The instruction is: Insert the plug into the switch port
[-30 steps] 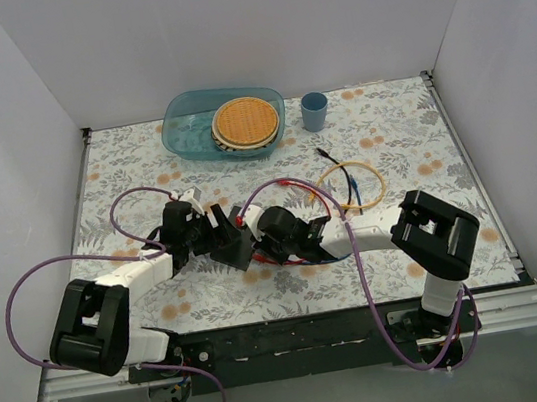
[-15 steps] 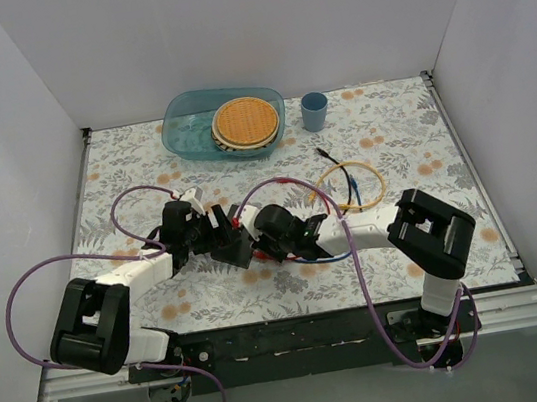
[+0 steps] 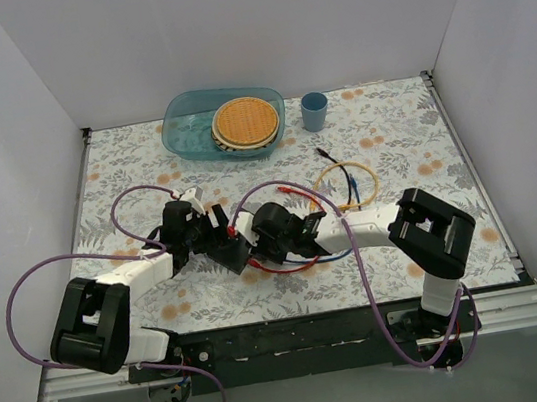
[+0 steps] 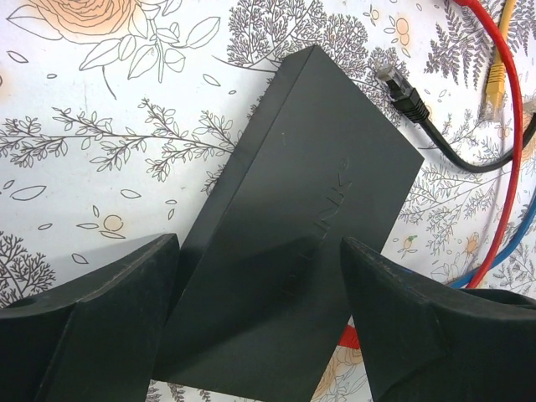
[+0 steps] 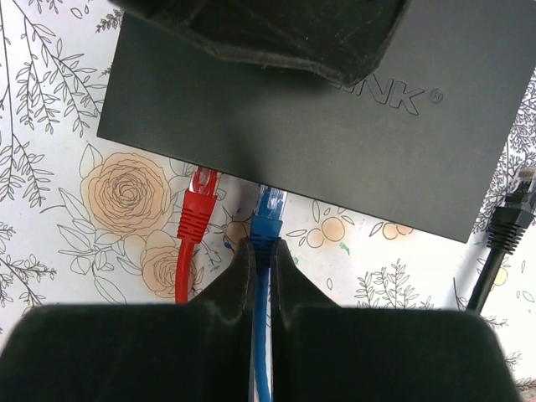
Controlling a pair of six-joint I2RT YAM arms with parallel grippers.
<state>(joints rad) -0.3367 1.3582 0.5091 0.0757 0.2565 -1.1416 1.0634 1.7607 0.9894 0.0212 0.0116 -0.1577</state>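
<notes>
Overhead and wrist views: both arms meet over the flowered counter (image 3: 410, 129), left of its middle and nearer the near edge than the far one. There I see the switch (image 4: 301, 226), a flat black box lying on the counter, skewed to its edges. My left gripper (image 4: 258, 247) is spread wide and reaches over the box, one finger (image 4: 100, 327) above its top face, so I read it as at most steadying the switch. My right gripper (image 5: 261, 248) is pinched narrow on the blue plug (image 5: 270, 208) just behind its clear head, with the blue cable passing back between the fingers. The head of that plug meets the long edge of the switch that faces the right wrist camera. I cannot tell whether it is seated in a port, since the sockets themselves are out of sight. A red plug (image 5: 198, 201) lies just beside the blue one, on its left in that view, with its tip at the same edge. A black plug (image 5: 511, 219) lies just beside a corner of the box. A yellow cable (image 3: 379, 184) forms a ring near the middle of the counter, toward the right edge. At the far edge, a teal tub (image 3: 183, 133) holding a woven disc (image 3: 245, 122) stands left of centre, and a blue cup (image 3: 314, 110) stands right of centre.
</notes>
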